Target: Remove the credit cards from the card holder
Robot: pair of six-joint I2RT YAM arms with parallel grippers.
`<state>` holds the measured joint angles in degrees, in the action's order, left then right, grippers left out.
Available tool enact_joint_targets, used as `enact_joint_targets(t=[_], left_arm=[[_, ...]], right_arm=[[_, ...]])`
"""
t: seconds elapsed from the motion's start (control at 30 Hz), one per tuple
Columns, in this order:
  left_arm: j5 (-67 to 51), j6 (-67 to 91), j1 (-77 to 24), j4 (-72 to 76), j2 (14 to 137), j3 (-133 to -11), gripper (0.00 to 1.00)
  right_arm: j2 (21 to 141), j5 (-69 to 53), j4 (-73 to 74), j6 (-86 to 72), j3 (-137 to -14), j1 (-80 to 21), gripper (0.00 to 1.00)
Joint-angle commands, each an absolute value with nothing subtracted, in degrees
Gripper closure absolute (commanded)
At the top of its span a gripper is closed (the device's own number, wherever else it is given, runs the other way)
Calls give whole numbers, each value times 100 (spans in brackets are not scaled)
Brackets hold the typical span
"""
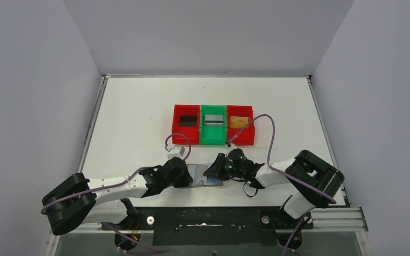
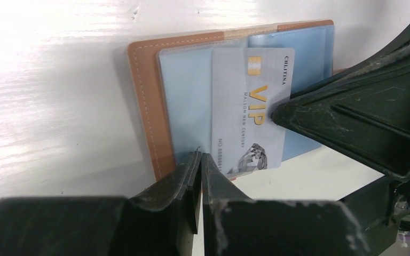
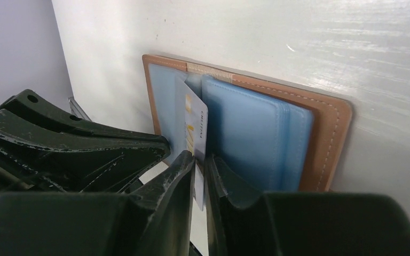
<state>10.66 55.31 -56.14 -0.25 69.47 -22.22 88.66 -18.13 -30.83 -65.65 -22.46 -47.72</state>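
Three open plastic bins stand touching in a row at the upper centre of the frame: a red bin (image 1: 186, 137) on the left, a green bin (image 1: 213, 138) in the middle, a second red bin (image 1: 241, 137) on the right. They sit on a white table (image 1: 139, 106) closed in by pale grey walls (image 1: 32, 80) on the left, right and far sides. A ribbed aluminium rail (image 1: 336, 217) lies along the table's near edge at the lower right.

The left gripper (image 2: 200, 157) has its jaws pressed together, with the tips at the near edge of the open card holder (image 2: 144, 106). Just ahead and slightly right, a silver-grey credit card (image 2: 245, 106) lettered VIP sticks partway out of a pale blue pocket. The right gripper (image 2: 280, 114) reaches in from the right and touches that card's edge.
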Motion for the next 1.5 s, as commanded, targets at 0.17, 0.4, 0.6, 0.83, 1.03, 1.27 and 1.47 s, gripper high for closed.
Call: enact_joint_targets(t=[0.17,0.4,0.6,0.83,1.03,1.27,1.47], left_arm=[[1148,5622,-5581,40,6680,-2045,100],[1086,5467,-5474,-41,6385,-1925,100],[1194,5028,-5208,-923,5858,-2107,99],[1159,4701,-5127,-900,5499,-2817,69],[688,4564,-5124,-207,6282,-3065,67],[817,4971,-5125,-79,6743,-2539,79],[887,4691,-5124,-254,7286,-2397,100]], right_arm=[[9107,-1684,-4160,-7056,-2130,-4921,71],[8992,-1186,-4402,-7279,-1826,-5023,100],[8420,-975,-3511,-6969,-1914,-4997,100],[8347,-362,-2251,-6998,-2528,-5469,100],[8371,-1026,-2897,-6948,-2417,-5269,100],[8927,-1426,-4052,-7581,-2303,-5158,100],[8946,-1236,-3356,-7537,-2597,-5161,93]])
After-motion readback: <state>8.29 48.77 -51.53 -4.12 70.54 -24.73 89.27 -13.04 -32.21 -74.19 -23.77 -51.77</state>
